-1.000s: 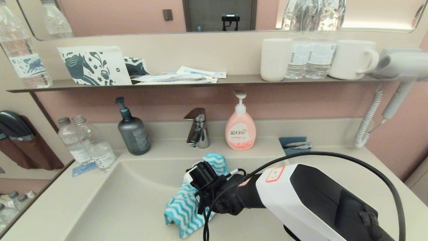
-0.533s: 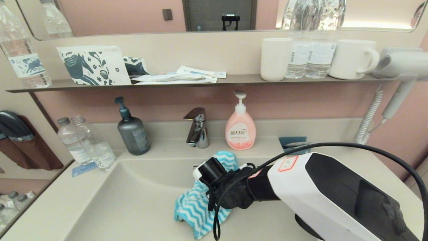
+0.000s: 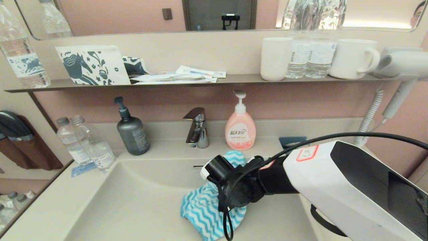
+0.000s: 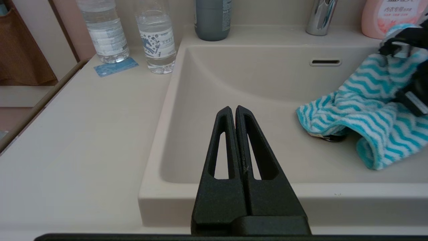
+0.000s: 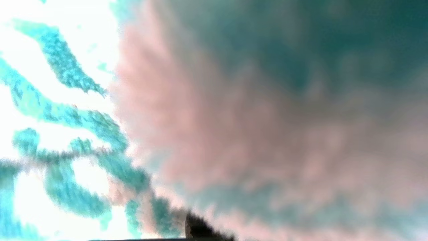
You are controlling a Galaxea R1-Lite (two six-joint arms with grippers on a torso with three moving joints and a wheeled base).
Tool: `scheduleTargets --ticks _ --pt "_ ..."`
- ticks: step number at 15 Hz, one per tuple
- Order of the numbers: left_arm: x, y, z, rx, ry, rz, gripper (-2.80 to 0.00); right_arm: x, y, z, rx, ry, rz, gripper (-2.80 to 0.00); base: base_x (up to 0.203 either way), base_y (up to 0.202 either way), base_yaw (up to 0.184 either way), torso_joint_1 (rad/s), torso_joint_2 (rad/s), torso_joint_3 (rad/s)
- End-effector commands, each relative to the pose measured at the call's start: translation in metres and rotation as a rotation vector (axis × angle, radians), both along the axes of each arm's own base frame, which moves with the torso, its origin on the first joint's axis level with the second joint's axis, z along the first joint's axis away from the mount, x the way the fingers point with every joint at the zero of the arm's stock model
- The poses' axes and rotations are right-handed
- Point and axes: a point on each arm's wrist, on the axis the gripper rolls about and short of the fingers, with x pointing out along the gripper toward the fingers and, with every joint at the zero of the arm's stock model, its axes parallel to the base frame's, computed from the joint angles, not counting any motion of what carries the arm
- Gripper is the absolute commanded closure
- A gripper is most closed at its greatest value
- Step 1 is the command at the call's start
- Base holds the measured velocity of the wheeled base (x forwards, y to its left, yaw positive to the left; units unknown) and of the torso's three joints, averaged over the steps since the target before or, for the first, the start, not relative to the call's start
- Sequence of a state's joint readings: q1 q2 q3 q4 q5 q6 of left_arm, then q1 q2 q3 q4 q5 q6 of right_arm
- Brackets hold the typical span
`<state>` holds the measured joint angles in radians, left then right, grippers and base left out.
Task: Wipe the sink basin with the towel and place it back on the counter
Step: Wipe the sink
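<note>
Turquoise-and-white zigzag towel (image 3: pixel 209 214) lies bunched on the floor of the wide beige sink basin (image 3: pixel 133 197), toward its right half, with one fold draped over the round chrome drain plug (image 4: pixel 329 137) so that only the plug's edge shows. The right gripper (image 3: pixel 230 197) drags the cloth along from the right — its fingers are buried in the fluffy pile and clamp it; the right wrist view is filled by towel. The left gripper (image 4: pixel 235 112) hovers at the basin's near left rim, its two black fingers pressed together with nothing between them. Behind the basin stand a chrome faucet (image 3: pixel 197 129), a pink pump soap bottle (image 3: pixel 240 129) and a dark grey pump bottle (image 3: pixel 132 132). Two clear water bottles (image 3: pixel 85 144) stand on the smooth beige counter (image 3: pixel 50 207) at the left.
</note>
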<state>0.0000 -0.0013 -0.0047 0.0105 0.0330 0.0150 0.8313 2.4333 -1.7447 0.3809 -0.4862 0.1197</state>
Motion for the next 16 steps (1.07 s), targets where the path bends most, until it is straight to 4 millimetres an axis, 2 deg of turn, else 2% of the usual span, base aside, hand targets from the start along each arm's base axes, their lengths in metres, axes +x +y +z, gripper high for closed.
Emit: scheduleTargets --ticks 1,4,9,13,16 --pt "0.0 0.0 0.0 0.0 0.002 0.001 0.0 -0.01 -0.007 0.014 -0.033 0.033 0.006 0.0 0.0 0.0 0.0 0.0 0.0 0.0" --pt "0.0 0.0 0.0 0.0 0.002 0.001 0.0 -0.033 -0.01 0.014 -0.095 0.123 0.05 0.0 0.0 0.0 0.0 0.0 0.0 0.0" --pt "0.0 0.0 0.0 0.0 0.002 0.001 0.0 -0.08 0.02 0.004 -0.029 0.207 0.113 0.0 0.0 0.0 0.0 0.0 0.0 0.0" --pt "0.0 0.0 0.0 0.0 0.002 0.001 0.0 -0.099 0.034 -0.013 -0.024 0.265 0.122 0.0 0.0 0.0 0.0 0.0 0.0 0.0" --pt "0.0 0.0 0.0 0.0 0.002 0.001 0.0 -0.098 0.052 0.004 0.155 0.253 0.081 0.0 0.0 0.0 0.0 0.0 0.0 0.0"
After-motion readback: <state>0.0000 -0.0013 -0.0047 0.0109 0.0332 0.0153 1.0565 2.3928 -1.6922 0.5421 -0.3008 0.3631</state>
